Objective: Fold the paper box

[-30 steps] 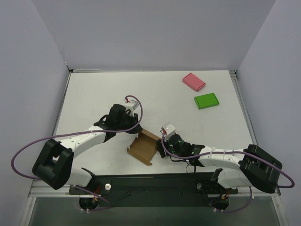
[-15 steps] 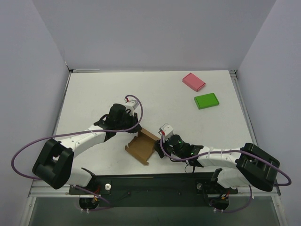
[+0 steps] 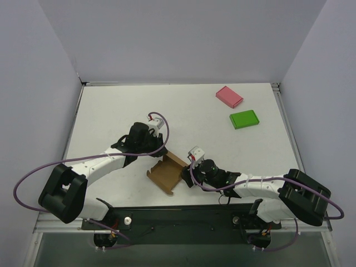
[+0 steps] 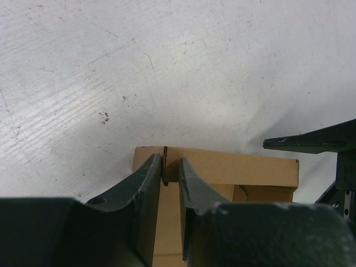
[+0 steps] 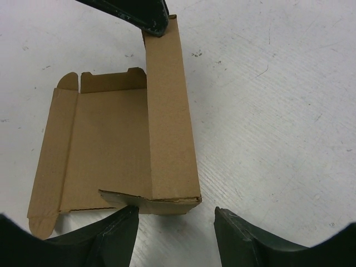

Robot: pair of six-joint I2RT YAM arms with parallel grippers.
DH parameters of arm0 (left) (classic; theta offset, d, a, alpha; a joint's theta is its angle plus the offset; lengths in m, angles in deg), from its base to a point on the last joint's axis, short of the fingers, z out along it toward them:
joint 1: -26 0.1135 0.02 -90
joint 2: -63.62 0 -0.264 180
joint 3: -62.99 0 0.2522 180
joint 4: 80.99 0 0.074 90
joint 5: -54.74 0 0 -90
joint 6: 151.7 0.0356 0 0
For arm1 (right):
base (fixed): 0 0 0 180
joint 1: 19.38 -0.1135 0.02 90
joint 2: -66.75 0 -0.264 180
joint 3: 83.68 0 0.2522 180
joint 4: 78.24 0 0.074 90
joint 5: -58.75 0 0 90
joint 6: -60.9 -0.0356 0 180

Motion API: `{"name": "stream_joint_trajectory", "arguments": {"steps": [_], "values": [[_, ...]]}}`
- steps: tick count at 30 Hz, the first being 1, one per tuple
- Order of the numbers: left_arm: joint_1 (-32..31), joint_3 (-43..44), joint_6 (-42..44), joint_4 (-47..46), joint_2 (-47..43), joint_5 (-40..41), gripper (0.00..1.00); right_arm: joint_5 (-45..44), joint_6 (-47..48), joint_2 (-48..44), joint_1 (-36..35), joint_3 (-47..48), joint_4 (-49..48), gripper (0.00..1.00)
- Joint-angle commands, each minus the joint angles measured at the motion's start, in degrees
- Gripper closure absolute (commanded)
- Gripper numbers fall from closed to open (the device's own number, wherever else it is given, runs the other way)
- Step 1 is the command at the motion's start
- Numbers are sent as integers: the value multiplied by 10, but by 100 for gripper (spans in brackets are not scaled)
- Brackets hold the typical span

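The paper box (image 3: 166, 173) is a brown cardboard sheet lying between the two arms, with one long side wall folded upright (image 5: 169, 111). My left gripper (image 3: 160, 153) is at the wall's far end. Its jaws are narrowly open around a thin end flap (image 4: 165, 167), which rests against one finger (image 4: 149, 181) with a gap to the other. My right gripper (image 5: 175, 225) is open at the box's near end. One fingertip (image 5: 119, 228) touches the bent end flap and the other stands off on the bare table.
A pink flat box (image 3: 229, 96) and a green flat box (image 3: 244, 119) lie at the back right of the white table (image 3: 111, 111). Grey walls close in three sides. The arm bases and a black rail run along the near edge.
The box's near corner has slid slightly left, and the right gripper has moved left with it. The left gripper has stayed in place, its jaws narrowing a little.
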Motion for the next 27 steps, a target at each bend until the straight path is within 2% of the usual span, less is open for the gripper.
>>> {"name": "stream_joint_trajectory", "arguments": {"steps": [1, 27], "values": [[-6, 3, 7, 62, 17, -18, 73, 10, -8, -6, -1, 6, -91, 43], [-6, 3, 6, 63, 25, -18, 73, 42, -38, 10, -15, 25, -107, 40]]}}
